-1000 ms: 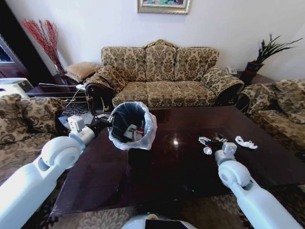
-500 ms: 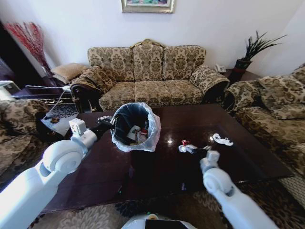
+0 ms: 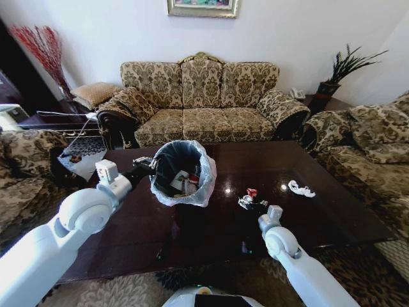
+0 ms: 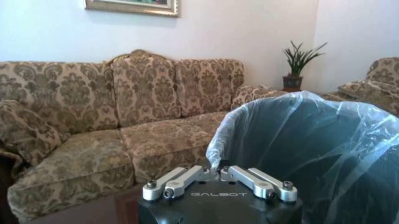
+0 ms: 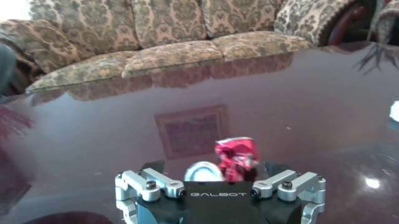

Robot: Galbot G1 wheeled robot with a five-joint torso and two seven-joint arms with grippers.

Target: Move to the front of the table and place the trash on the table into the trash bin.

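Observation:
The trash bin (image 3: pixel 182 171), black with a whitish bag over its rim, is over the left part of the dark table (image 3: pixel 319 163) and holds some scraps. My left gripper (image 3: pixel 148 167) is shut on the bin's bag rim (image 4: pixel 218 164), and the bin (image 4: pixel 311 149) bulks beside it. My right gripper (image 3: pixel 254 203) is low over the table's middle. It is open, with a crumpled red scrap (image 5: pixel 236 156) and a white bit (image 5: pixel 201 171) between its fingers. The red scrap (image 3: pixel 251 192) lies on the wood. A white wrapper (image 3: pixel 300 188) lies farther right.
A patterned sofa (image 3: pixel 201 102) stands behind the table, with armchairs at the left (image 3: pixel 25 160) and right (image 3: pixel 377 141). A potted plant (image 3: pixel 339 70) sits at the back right. The glossy tabletop (image 5: pixel 187 93) stretches away beyond the right gripper.
The head view shifted as the camera moved. My right gripper moved left across the table to sit open around the red and white bits. The left gripper kept hold of the bin.

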